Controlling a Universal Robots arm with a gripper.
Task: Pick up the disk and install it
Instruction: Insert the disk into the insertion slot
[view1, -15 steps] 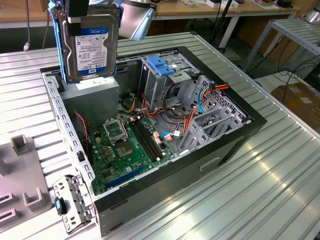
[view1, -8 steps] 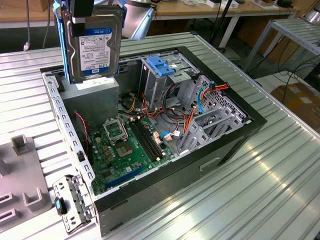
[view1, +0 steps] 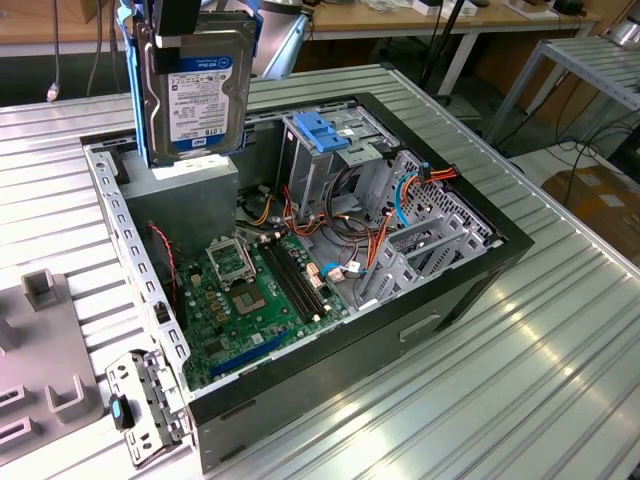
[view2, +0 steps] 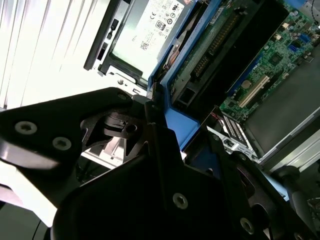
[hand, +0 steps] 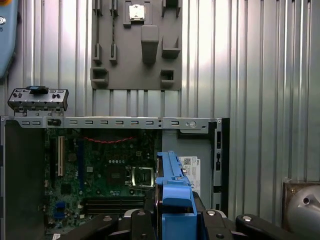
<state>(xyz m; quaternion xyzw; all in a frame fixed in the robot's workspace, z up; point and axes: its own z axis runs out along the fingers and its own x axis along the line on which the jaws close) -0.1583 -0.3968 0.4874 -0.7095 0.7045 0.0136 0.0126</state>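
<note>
Looking down along the black claw (view2: 182, 137), with linkage plates and screw heads close in front. Clamped on the disk (view2: 176, 124), fingers (view2: 152, 120) tight across its thickness near the top edge. Running away from the claw's tips beside the blue rail: a dark panel with a row of pins, unclear whether part of the disk. Farther past the tips, on one side of the rail, a grey box (view2: 150, 22) with a white sticker. On the other side, green motherboard (view2: 280, 50) with slots and chips. Beyond the grey box, bright ribbed counter (view2: 40, 45). Beside the claw on the motherboard side, pale metal case edge (view2: 295, 150).
</note>
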